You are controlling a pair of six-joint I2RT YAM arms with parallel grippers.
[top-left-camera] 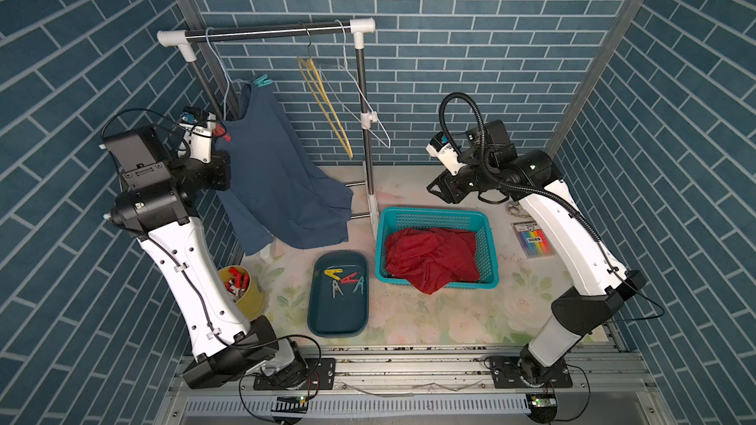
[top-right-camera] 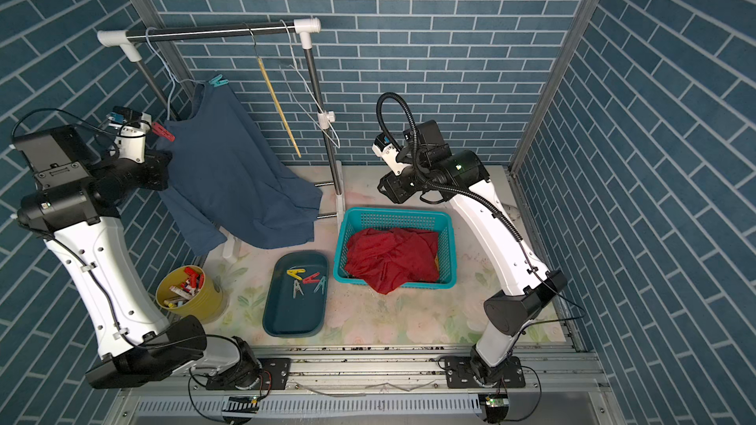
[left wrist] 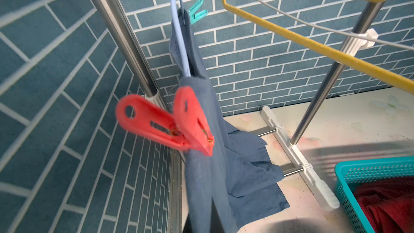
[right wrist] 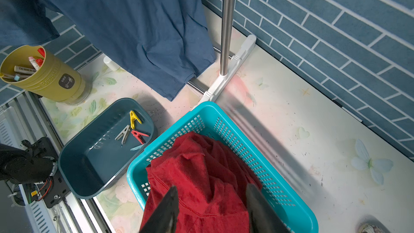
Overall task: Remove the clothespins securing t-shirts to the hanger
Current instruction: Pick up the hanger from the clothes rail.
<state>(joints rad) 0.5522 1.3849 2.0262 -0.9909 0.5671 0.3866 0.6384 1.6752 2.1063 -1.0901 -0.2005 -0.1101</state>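
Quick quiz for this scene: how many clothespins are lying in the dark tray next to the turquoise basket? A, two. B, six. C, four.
C: the tray holds four, a yellow clothespin, a red clothespin, a grey clothespin and a teal clothespin.

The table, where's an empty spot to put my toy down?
Bare tabletop lies in front of the teal basket, right of the dark tray. More behind the basket, by the wall. Crowded: around the yellow cup, tray and hanging blue shirt.
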